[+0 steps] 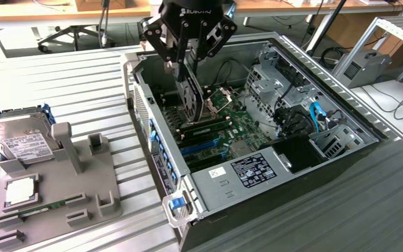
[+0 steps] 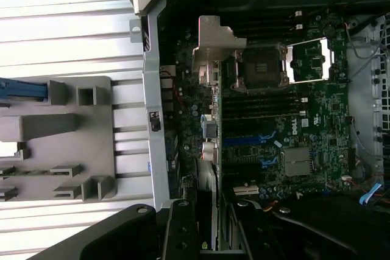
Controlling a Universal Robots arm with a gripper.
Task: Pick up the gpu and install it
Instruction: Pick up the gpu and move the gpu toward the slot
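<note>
1. One word reads on my gripper (image 1: 182, 71): ROBOTIQ.
2. Its fingers (image 1: 168, 59) clamp the gpu (image 1: 193, 100), which stands edge-on.
3. I see the card inside the open computer case (image 1: 341, 152), over the motherboard (image 1: 240, 123); I cannot tell if they touch.

Slatted, perhaps metal, table (image 1: 61, 89) bears open computer case (image 1: 293, 205) and grey holder (image 1: 54, 194).
</note>
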